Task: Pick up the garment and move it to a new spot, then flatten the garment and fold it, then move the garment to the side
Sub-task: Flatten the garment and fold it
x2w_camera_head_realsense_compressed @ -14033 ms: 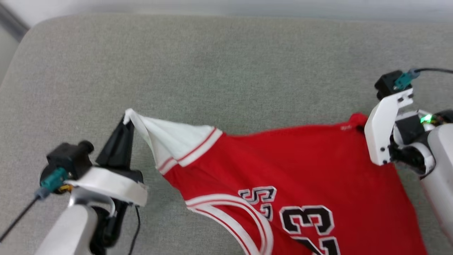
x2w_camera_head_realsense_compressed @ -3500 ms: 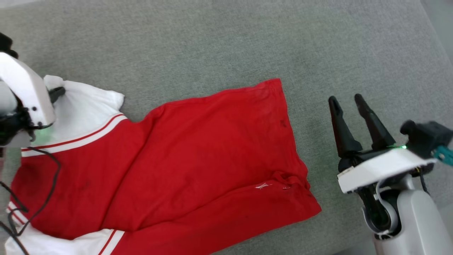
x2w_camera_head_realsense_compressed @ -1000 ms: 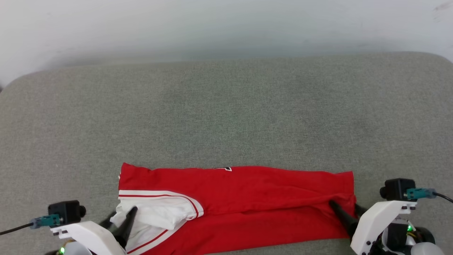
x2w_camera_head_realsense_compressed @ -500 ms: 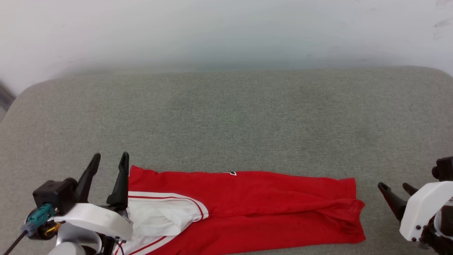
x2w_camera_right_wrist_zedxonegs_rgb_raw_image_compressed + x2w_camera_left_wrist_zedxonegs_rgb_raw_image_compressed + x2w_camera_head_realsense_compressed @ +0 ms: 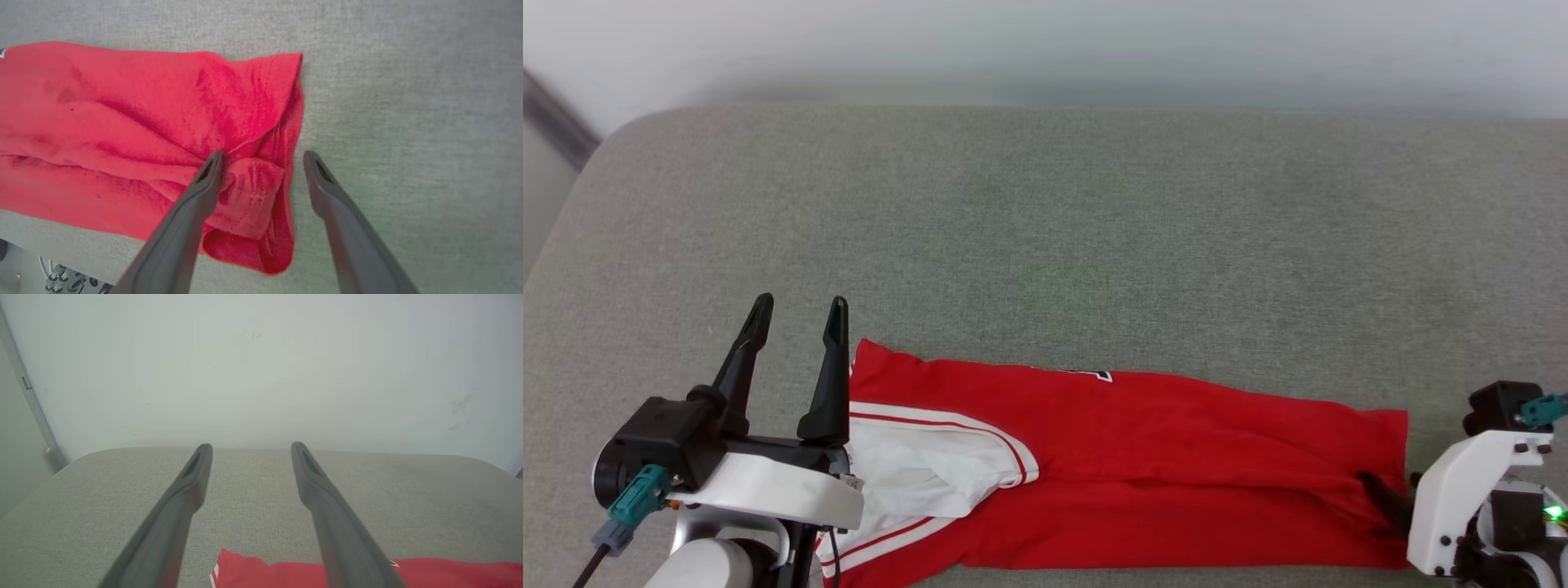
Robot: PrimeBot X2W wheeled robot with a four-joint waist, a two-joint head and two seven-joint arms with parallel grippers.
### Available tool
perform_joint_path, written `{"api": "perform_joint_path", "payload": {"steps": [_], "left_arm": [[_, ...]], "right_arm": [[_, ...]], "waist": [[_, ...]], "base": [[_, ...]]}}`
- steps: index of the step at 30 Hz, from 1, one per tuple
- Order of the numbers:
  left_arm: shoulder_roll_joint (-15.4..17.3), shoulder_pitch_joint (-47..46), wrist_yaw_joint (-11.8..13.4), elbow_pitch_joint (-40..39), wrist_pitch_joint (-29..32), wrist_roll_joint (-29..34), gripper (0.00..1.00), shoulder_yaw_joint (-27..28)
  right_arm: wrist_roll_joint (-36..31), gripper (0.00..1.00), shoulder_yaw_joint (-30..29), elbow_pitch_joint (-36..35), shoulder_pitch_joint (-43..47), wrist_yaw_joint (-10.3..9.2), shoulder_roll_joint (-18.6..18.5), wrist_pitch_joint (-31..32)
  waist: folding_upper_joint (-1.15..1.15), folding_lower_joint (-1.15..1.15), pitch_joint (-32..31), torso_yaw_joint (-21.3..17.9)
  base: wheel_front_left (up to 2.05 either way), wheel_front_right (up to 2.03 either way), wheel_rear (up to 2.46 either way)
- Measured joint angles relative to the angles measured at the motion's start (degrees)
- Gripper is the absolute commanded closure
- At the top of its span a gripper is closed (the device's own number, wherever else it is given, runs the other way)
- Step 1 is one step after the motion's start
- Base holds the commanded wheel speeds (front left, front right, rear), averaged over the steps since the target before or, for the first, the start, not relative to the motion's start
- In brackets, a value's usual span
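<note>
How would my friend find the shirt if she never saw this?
Find the big grey cushion in front of the white wall. Along its near edge the garment lies folded into a long strip. Unlike the black-fingered left gripper and right gripper at its ends, it is bright red with a white, red-striped sleeve.

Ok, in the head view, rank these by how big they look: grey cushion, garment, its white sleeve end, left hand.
1. grey cushion
2. garment
3. left hand
4. white sleeve end
</note>
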Motion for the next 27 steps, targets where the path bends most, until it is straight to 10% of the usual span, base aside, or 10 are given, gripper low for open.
{"api": "perform_joint_path", "payload": {"steps": [7, 8, 10, 27], "left_arm": [[-0.7, -1.1, -0.5, 1.5, 0.0, 0.1, 0.00, -0.3], [-0.7, -1.1, -0.5, 1.6, -0.1, 0.1, 0.00, -0.3], [-0.7, -1.1, -0.6, 1.7, -0.1, 0.1, 0.00, -0.4], [1.5, 2.5, 2.5, 0.5, 1.1, 1.9, 0.00, -0.7]], "right_arm": [[1.6, 0.00, 2.6, 6.4, -2.4, -0.01, 0.9, -0.6], [1.9, 0.58, 2.7, 6.9, -2.6, -0.01, 0.9, -0.5], [2.2, 1.00, 2.8, 7.4, -2.8, -0.02, 0.9, -0.5], [3.4, 1.00, 1.5, 5.9, -4.8, 0.00, -3.0, 1.0]], "waist": [[0.00, 0.00, 1.9, 1.1], [0.00, 0.00, 1.8, 1.2], [0.00, 0.00, 1.7, 1.2], [0.00, 0.00, -4.3, -1.8]], "base": [[0.00, 0.00, 0.00], [0.00, 0.00, 0.00], [0.00, 0.00, 0.00], [0.00, 0.00, 0.00]]}}
